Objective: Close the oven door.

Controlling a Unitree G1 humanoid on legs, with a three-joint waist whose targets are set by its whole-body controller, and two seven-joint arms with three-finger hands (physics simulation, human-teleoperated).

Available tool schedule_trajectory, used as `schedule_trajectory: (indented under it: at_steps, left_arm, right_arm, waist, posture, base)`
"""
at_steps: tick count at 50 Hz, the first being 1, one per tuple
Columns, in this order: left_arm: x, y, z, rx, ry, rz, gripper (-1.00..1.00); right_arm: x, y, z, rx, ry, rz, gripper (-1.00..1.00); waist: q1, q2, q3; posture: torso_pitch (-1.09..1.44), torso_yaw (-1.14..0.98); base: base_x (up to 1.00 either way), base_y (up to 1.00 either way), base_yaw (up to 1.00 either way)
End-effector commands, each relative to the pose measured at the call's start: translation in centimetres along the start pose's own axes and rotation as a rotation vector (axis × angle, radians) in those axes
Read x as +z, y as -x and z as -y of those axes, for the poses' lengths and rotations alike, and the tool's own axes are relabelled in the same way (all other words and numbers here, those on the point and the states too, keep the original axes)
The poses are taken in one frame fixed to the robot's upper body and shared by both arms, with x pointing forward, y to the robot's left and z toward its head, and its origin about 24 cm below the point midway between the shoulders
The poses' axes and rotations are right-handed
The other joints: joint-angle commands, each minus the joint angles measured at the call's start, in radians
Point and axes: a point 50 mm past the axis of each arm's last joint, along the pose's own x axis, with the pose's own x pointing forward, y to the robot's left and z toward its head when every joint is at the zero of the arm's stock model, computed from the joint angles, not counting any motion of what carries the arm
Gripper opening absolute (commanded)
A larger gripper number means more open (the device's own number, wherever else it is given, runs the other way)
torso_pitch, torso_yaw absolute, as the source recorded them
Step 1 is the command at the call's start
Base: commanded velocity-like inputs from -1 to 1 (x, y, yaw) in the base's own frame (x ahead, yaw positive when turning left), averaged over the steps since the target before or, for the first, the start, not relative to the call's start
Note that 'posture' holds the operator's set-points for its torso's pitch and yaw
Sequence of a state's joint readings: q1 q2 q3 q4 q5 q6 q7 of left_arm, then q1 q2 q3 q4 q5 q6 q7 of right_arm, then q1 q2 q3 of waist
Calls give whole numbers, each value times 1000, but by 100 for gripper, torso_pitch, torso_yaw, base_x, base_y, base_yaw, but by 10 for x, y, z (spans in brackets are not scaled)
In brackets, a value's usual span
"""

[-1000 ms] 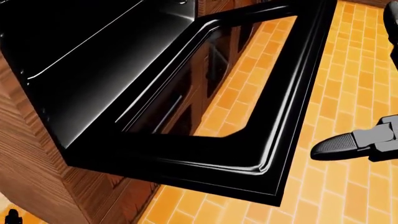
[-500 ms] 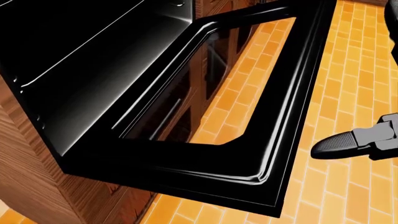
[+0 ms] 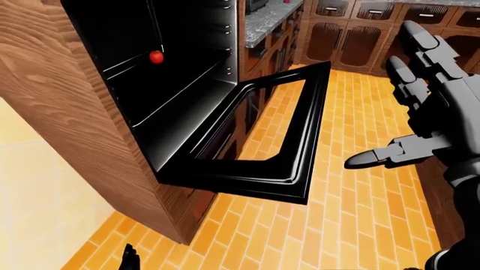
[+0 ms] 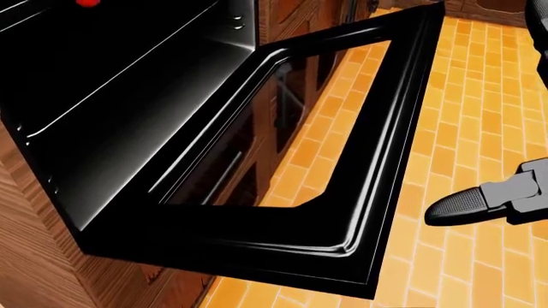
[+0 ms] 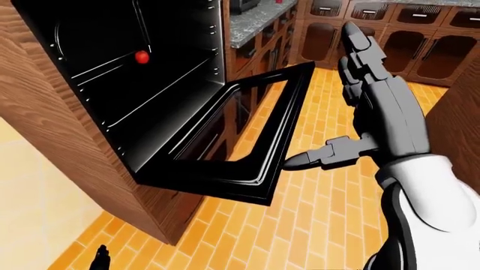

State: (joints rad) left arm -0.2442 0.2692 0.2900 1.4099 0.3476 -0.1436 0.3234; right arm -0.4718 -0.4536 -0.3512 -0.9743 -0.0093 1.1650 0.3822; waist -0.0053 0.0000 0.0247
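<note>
Nearest the cameras, the right hand [image 5: 367,107] is raised with its three fingers apart and closed on nothing: two point up and away, and the thumb [image 5: 319,158] reaches toward the oven. In the right-eye view the thumb tip appears just beside the free edge of the oven door [image 3: 294,174]; in the left-eye view a strip of brick floor [image 3: 353,214] shows between them, so I judge the hand near the door but not touching it. Of the left hand [image 3: 129,260] only a dark tip shows at the bottom edge of the eye views, far below and left of the right fingers; whether its fingers are spread or curled cannot be told.

Past the thumb, the door hangs partly open, tilted with its free edge above level, hinged at the mouth of the oven cavity [image 3: 161,84] and jutting out over the floor. Its glass pane shows the bricks and cabinet beneath. Its free edge is the part closest to the fingers.

Beyond the door the cavity stands open in its wood-grain housing [image 3: 67,112], with a small red ball-like thing [image 3: 156,57] inside, well away from the fingers. Farthest off are a stone-topped counter [image 3: 266,19] and dark cabinets [image 3: 353,39].

As I judge it, none of the closing is done: the hand must still get under the free edge and lift the door shut.
</note>
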Motion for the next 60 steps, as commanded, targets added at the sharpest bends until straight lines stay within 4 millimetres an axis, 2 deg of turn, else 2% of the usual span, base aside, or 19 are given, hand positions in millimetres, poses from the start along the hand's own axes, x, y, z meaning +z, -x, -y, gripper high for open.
schedule_trajectory:
  at_steps: [1, 9, 19, 21, 24, 25, 27, 29, 34, 37, 38, 40, 42, 46, 49, 51, 52, 53, 60]
  left_arm:
    - [11, -3, -7, 28, 6, 43, 100]
    - [11, -3, -7, 25, 0, 43, 100]
    - [11, -4, -7, 23, 0, 40, 100]
    - [11, -4, -7, 23, -2, 39, 100]
    - [11, -4, -7, 25, 1, 38, 100]
    - [11, -4, -7, 24, 1, 37, 100]
    - [11, -4, -7, 22, -1, 36, 100]
    - [11, -4, -7, 23, 0, 35, 100]
    - [11, -4, -7, 23, 3, 34, 100]
    - [11, -4, -7, 24, 2, 33, 100]
    - [11, -4, -7, 23, 2, 33, 100]
    - [11, -4, -7, 24, 2, 33, 100]
    - [11, -4, -7, 23, 3, 32, 100]
    - [11, -4, -7, 23, 4, 31, 100]
    - [11, -4, -7, 23, 3, 31, 100]
    - [11, -4, -7, 23, 2, 31, 100]
    - [10, -4, -7, 23, 2, 30, 100]
    - [10, -4, -7, 23, 3, 31, 100]
    - [11, -4, -7, 22, 5, 31, 100]
  right_arm:
    - [10, 1, 4, -27, 28, 56, 100]
    - [12, 1, 2, -21, 28, 60, 100]
    - [16, 0, 3, -19, 32, 64, 100]
    - [16, 1, 3, -19, 32, 65, 100]
    - [15, 1, 3, -17, 31, 64, 100]
    - [15, 1, 3, -16, 32, 63, 100]
    - [15, 1, 2, -16, 32, 62, 100]
    - [15, 1, 3, -19, 45, 55, 100]
    - [17, 1, 2, -11, 30, 61, 100]
    - [17, 1, 1, -8, 26, 62, 100]
    - [17, 1, 1, -8, 26, 61, 100]
    - [18, 1, 1, -6, 25, 63, 100]
    - [19, 1, 0, -1, 25, 65, 100]
    - [19, 1, 0, -1, 19, 65, 100]
    - [19, 0, 0, -1, 11, 66, 100]
    - [20, 0, 0, 0, 8, 67, 100]
    - [20, 0, 0, -1, 8, 68, 100]
    - [20, 0, 0, 0, 8, 69, 100]
    - [22, 0, 0, 5, 11, 74, 100]
  waist:
    - [0, 1, -12]
    - [0, 10, -14]
    - [0, -10, -17]
    - [-2, -1, -20]
    - [-6, 60, -19]
    - [-5, 42, -14]
    - [0, 54, -10]
    - [3, 47, -8]
    - [1, -16, 0]
    - [7, -70, -20]
    - [-6, -39, -18]
    - [-7, -59, -21]
    - [-11, -57, -29]
    - [-11, -22, -15]
    - [-14, 37, -15]
    - [-9, 125, -39]
    - [-6, 64, -18]
    - [-8, 71, -16]
    - [-7, 3, -13]
  posture:
    - [0, 0]
    - [0, 0]
    - [0, 0]
    - [0, 0]
    - [0, 0]
    - [0, 0]
    - [0, 0]
    - [0, 0]
    - [0, 0]
    - [0, 0]
    - [0, 0]
    - [0, 0]
    - [0, 0]
    - [0, 0]
    - [0, 0]
    - [0, 0]
    - [0, 0]
    - [0, 0]
    - [0, 0]
  base:
    - [6, 0, 0]
    - [7, 0, 0]
    - [7, 8, 0]
    - [7, 19, 0]
    - [7, 19, 0]
    - [7, 19, 0]
    - [7, 20, 0]
    - [7, 25, 0]
    - [1, 32, 0]
    - [0, 34, 0]
    - [0, 33, 0]
    - [0, 34, 0]
    - [0, 33, 0]
    - [0, 34, 0]
    - [0, 34, 0]
    - [0, 34, 0]
    - [0, 34, 0]
    - [0, 34, 0]
    - [0, 34, 0]
